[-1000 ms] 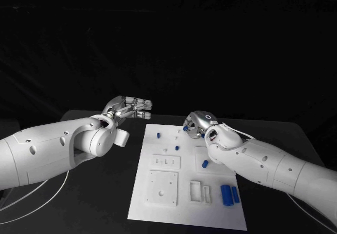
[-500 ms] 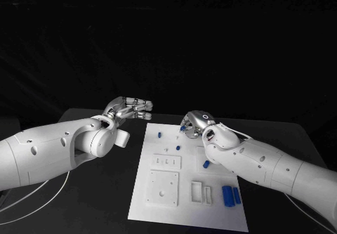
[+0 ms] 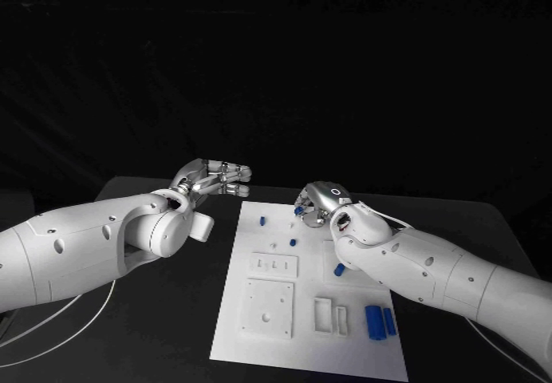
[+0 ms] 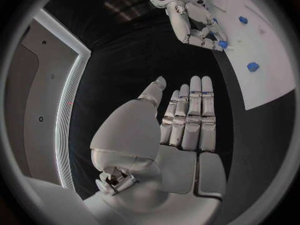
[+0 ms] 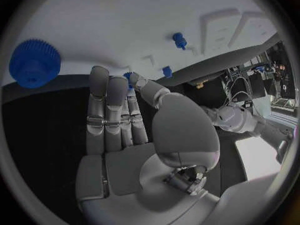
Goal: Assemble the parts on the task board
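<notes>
While the left hand (image 3: 216,177) hangs slack off the board's far left corner, the right hand (image 3: 317,202) pinches a small blue part (image 3: 300,210) over the far end of the white board (image 3: 309,351).

From the right wrist, that part (image 5: 128,76) is a tiny blue nub caught between thumb and fingertips, just above the white plate; a blue gear (image 5: 34,63) with a toothed rim lies flat nearby, and 2 little blue pegs (image 5: 179,40) stand upright in the board. From the head, 2 blue cylinders (image 3: 380,321) lie side by side near the board's right edge, beside 2 raised white slotted blocks (image 3: 330,314) and a square white plate (image 3: 268,306). The left hand's fingers (image 4: 189,116) are straight, side by side and holding nothing, over bare black table (image 3: 161,319).
</notes>
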`<state>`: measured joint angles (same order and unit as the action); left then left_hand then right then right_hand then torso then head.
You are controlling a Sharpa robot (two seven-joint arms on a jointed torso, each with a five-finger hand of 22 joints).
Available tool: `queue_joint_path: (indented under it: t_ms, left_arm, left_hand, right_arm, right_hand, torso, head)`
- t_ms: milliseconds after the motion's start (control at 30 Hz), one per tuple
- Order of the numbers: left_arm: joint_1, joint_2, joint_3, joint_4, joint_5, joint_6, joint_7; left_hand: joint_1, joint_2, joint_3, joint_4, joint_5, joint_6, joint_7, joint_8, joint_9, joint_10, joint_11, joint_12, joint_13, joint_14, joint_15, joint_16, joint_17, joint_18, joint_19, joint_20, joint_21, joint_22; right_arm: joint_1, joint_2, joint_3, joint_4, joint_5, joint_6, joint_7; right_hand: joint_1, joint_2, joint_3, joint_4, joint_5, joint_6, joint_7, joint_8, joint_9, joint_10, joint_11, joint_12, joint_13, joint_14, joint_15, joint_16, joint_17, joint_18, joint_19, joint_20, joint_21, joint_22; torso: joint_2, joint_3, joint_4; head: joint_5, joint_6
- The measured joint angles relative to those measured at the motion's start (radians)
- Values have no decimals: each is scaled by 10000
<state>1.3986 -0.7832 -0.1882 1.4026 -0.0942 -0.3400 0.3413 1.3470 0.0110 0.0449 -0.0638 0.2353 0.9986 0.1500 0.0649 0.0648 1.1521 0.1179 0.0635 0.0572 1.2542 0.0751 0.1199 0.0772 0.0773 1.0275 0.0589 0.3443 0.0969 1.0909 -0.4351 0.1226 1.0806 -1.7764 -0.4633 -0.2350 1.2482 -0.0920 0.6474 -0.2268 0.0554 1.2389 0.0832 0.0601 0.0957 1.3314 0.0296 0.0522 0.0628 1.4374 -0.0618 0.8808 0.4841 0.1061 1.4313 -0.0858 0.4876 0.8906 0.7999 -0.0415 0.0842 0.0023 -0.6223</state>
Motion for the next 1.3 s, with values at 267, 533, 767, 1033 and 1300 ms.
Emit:
queue_joint_path:
  t_ms: [267, 533, 767, 1033, 1300]
  left_arm:
    - [0, 13, 0, -6, 0, 0, -7]
    - [0, 42, 0, -29, -1, 0, -15]
    - [1, 102, -12, -76, -2, 1, -24]
    - [0, 149, -27, -131, -3, 6, -32]
    - [0, 189, -38, -233, -3, 8, -41]
  left_hand:
    - [0, 0, -68, 12, 0, -36, 36, 0, 0, 0, 0, 0, 0, 0, 0, 0, 0, 0, 0, 0, 0, -1]
    - [0, 0, -68, 11, 0, -36, 36, 0, 0, 0, 0, 0, -1, 0, 0, 0, 0, 0, 0, 0, 0, -7]
    - [41, 41, -109, -30, 0, -73, -1, 0, 0, 0, 0, 0, -2, 0, 0, 0, -1, 0, 0, 0, 0, -31]
    - [41, 41, -109, -30, 0, -73, -1, 0, 0, 0, 0, 0, -2, 0, 0, 0, -1, 0, 0, 0, 0, -30]
    - [41, 41, -109, -29, 0, -72, -1, 0, 0, 1, 0, 0, -2, 0, 0, 0, -1, 0, 0, 0, 0, -30]
  right_arm:
    - [5, 39, 0, -57, -9, 6, -1]
    - [26, 106, 0, -139, -10, 17, -1]
    - [50, 156, 2, -177, -10, 32, -1]
    - [58, 166, 2, -174, -10, 63, -1]
    - [62, 160, 0, -131, -13, 126, -1]
  right_hand:
    - [0, 0, -2, -26, 1, -3, 1, -18, 1, 1, -2, 43, -1, 11, 10, 0, -1, -3, 0, 0, 0, 28]
    - [0, -1, -14, -38, 0, -10, 6, 8, 1, 0, -3, 46, -1, 12, 11, 0, -2, -4, 0, 0, -82, 99]
    - [-7, 3, 14, -9, -2, -17, 11, 8, 2, -4, -1, 46, -4, 12, 12, 0, -2, -6, -1, 1, -87, 138]
    - [-35, 29, 14, -9, 19, -31, 24, 7, 2, -20, -12, 45, -10, 13, 12, 0, -3, -10, -1, 1, -155, 200]
    - [-48, 39, 13, -9, 70, -31, 21, 2, 2, -22, -11, 39, -9, 13, 12, 0, -4, -53, -1, 1, -197, 268]
  torso:
    - [11, -12, -3]
    - [18, -19, -5]
    - [24, -25, -12]
    - [25, -32, -22]
    - [23, -31, -28]
  head:
    - [19, 19]
    - [86, 9]
    - [94, 7]
    - [80, -16]
    - [101, 6]
